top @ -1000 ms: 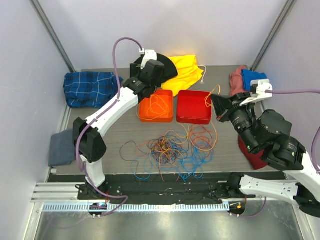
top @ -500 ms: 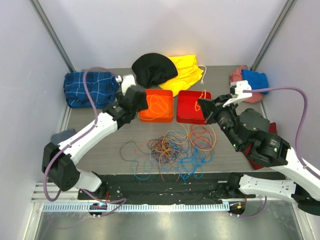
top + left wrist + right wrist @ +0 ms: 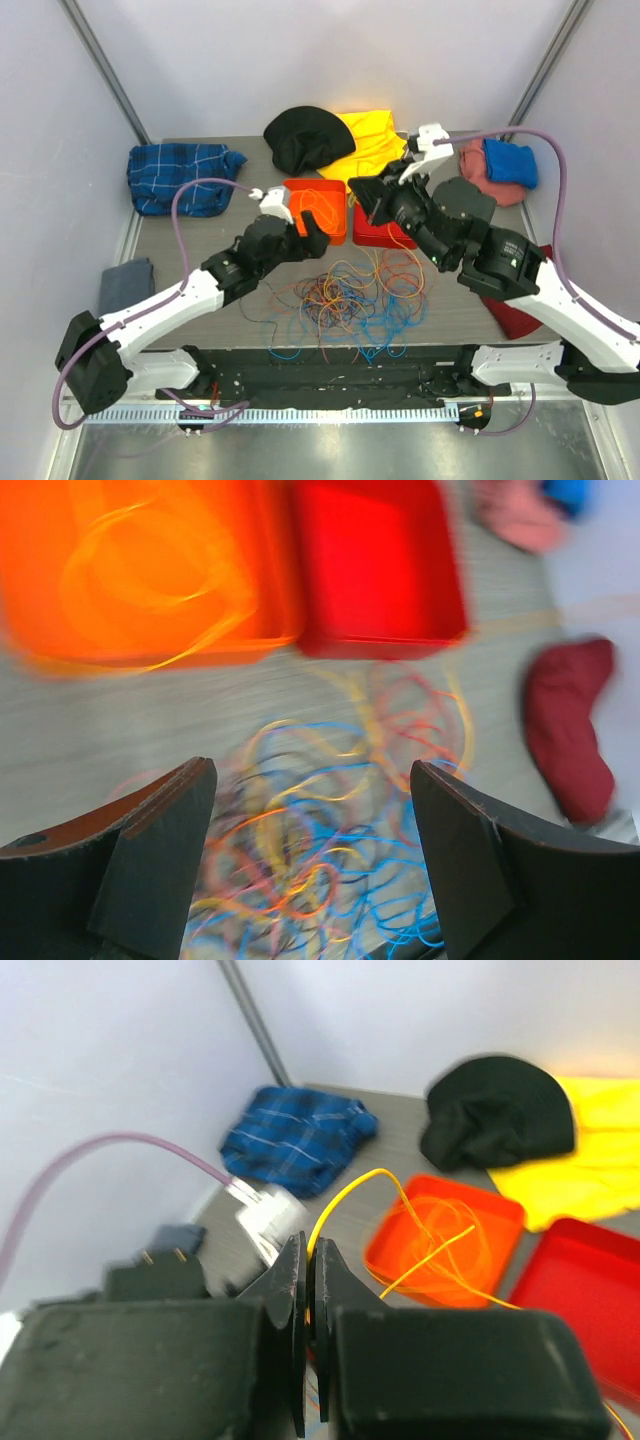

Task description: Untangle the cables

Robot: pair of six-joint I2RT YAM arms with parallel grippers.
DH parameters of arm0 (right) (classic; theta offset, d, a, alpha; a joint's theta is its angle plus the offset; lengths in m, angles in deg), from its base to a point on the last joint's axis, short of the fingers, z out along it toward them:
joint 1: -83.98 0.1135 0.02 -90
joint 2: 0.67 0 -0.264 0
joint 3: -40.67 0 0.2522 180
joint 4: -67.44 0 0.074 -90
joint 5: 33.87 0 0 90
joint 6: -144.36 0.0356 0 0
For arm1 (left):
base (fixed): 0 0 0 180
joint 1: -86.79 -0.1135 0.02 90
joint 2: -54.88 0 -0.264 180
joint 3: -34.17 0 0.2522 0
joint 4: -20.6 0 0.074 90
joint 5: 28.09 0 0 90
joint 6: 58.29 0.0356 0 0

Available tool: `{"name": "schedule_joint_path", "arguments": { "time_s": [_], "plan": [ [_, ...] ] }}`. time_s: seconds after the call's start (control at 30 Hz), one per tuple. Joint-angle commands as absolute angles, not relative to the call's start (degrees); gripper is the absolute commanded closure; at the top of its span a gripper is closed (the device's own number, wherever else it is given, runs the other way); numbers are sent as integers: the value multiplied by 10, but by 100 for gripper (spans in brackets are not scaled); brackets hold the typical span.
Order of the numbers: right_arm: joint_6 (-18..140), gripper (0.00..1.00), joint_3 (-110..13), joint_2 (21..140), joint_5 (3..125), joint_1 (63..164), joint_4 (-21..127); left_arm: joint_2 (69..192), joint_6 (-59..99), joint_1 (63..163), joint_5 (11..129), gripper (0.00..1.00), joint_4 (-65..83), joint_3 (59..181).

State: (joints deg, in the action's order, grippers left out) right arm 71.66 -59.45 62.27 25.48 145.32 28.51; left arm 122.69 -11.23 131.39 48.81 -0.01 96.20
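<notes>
Mostly blurred cables (image 3: 330,820), orange bin (image 3: 140,570) smeared, cropped.

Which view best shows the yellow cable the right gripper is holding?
Right wrist: the yellow cable arcs clearly out of the shut right gripper. Top external hardly resolves it; left wrist is too blurred to tell.

Bright even light, soft shadows, glare on the white ribbed strip (image 3: 300,413), both wrist views motion-blurred, thin coloured cables (image 3: 330,830) smeared.

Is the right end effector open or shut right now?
Shut: the right end effector's fingers meet in the wrist view, pinching a yellow cable.
</notes>
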Motion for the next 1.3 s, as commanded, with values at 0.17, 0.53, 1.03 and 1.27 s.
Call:
{"name": "schedule_joint_path", "arguments": {
  "time_s": [0.17,0.53,1.03,1.27],
  "plan": [
    [768,99,-777,698,368,1456,292,1262,56,1478,487,10,436,883],
    [865,99,-884,730,501,1455,311,1396,79,1487,433,0,623,876],
    [893,99,-772,646,517,1456,363,1477,49,1486,454,50,584,959],
    [836,99,-657,520,339,1455,336,1294,45,1464,374,100,331,939]
  ]
}}
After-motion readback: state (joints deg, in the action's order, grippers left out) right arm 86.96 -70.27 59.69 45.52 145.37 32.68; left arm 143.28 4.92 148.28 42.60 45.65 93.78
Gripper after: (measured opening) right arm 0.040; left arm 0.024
